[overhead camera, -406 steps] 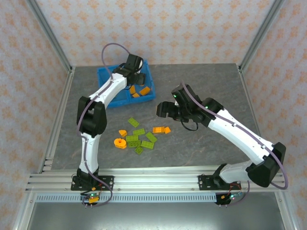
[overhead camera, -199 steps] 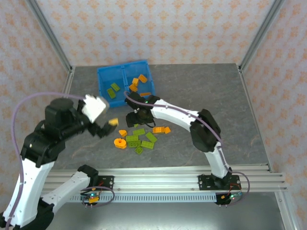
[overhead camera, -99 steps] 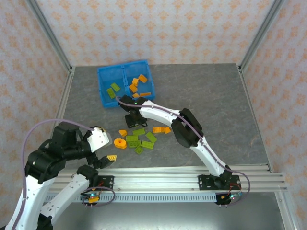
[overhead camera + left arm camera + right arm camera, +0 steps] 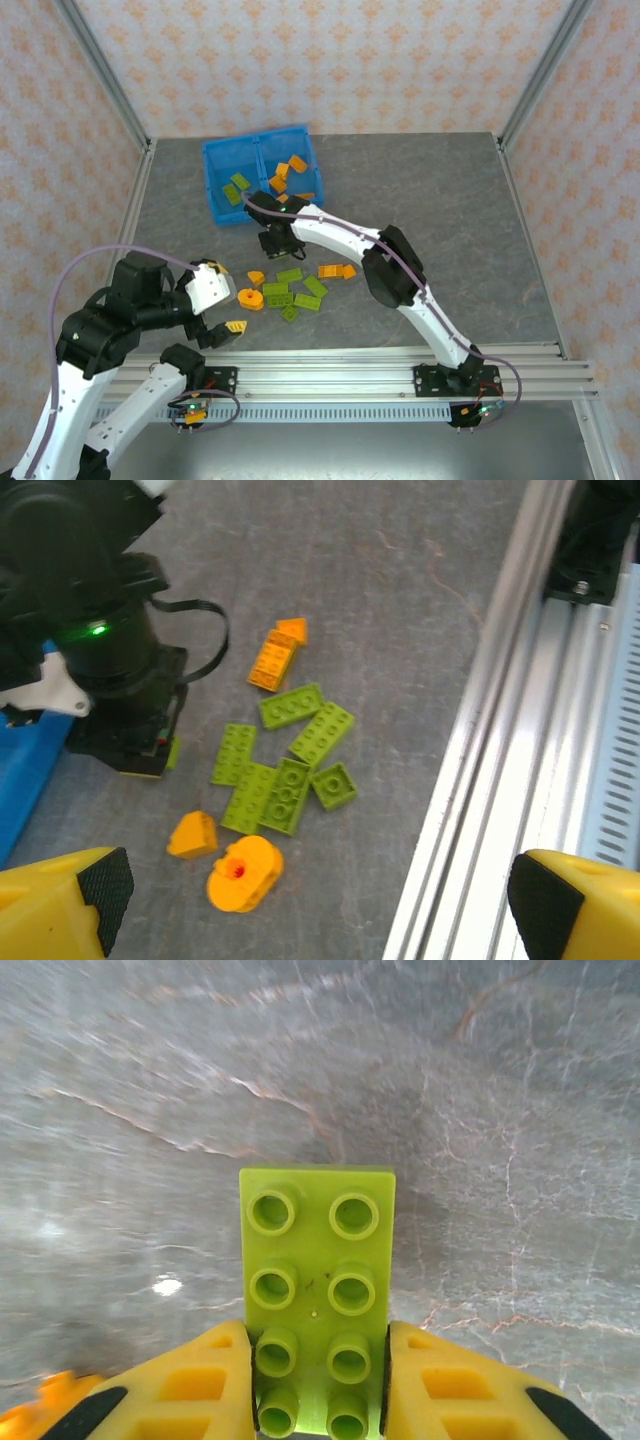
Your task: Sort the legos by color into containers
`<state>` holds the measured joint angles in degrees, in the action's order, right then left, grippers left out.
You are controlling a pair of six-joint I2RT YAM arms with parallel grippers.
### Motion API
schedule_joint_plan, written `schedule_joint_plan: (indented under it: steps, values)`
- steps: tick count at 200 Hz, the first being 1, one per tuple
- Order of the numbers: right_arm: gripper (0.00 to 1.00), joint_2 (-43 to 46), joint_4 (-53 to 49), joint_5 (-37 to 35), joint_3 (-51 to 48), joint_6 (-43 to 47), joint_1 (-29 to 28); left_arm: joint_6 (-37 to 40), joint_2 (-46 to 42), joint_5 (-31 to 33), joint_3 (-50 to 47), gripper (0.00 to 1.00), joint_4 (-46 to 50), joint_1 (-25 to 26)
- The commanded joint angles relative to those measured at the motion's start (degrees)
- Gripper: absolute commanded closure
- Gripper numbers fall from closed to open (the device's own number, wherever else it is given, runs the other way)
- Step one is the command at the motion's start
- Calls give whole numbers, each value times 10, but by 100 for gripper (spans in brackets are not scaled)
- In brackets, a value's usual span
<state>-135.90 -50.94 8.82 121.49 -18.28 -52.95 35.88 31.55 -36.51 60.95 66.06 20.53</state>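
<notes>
Right gripper (image 4: 318,1362) is pinched on a lime green brick (image 4: 318,1250), its fingers pressing the two long sides at one end while most of the studded length sticks out ahead. That brick looks light, rigid and slick-sided, so an end grip could let it swivel. A hold nearer mid-length would be steadier. From above, the gripper works low beside the near wall of the blue bin (image 4: 209,178), toward the worktop's far-left corner. Greens lie in the bin's left compartment and oranges in the right, so the rim needs clearing. Loose bricks (image 4: 292,286) crowd the worktop's middle. Left gripper (image 4: 322,888), jaws spread and empty, hangs by the near-left edge, out of the way.
</notes>
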Motion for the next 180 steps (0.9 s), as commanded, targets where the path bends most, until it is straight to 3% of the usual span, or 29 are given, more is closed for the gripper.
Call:
schedule_joint_plan:
  steps: [1,35,79,121,180]
  values:
    - [72,78,54,24,14,-49,0,-24,-41,78,-11,0,-62,0]
    - [71,42,105,-7,108,-78,0,-29,-77,175,-10,0,-55,0]
    - [72,-128,123,-66,345,-105,14,5,-83,176,3,0,-4,0]
    - [72,-170,285,-74,324,-80,16,1,-80,151,-8,0,-16,0]
    - [71,-240,408,-113,369,-102,16,-16,-72,137,-15,0,-33,0]
